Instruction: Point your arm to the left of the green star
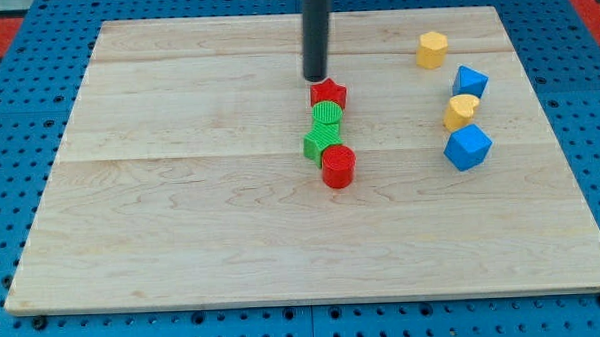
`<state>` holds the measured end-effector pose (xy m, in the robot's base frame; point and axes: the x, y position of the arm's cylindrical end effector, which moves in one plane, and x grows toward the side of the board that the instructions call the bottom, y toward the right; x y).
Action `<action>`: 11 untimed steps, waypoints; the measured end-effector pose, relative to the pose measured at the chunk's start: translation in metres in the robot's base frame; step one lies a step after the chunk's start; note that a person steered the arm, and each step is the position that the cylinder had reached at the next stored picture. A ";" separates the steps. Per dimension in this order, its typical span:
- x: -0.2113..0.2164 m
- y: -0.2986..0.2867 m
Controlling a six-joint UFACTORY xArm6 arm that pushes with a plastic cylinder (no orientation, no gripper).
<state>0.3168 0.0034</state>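
Note:
My tip (316, 78) is the lower end of the dark rod coming down from the view's top centre. It stands just above and left of a red star (328, 92), close to touching it. Below the red star runs a tight column: a green round block (326, 115), then an angular green block (319, 142) that looks like the green star, then a red cylinder (338, 166). The tip is well above the green star, with the red star and the round green block in between.
At the view's right are a yellow hexagonal block (432, 50), a blue block (469, 82), a second yellow block (461, 111) and a blue cube (467, 147). The wooden board (181, 213) lies on a blue pegboard.

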 end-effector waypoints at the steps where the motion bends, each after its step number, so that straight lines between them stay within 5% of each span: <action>1: 0.005 -0.043; 6: 0.139 -0.066; 11: 0.132 -0.030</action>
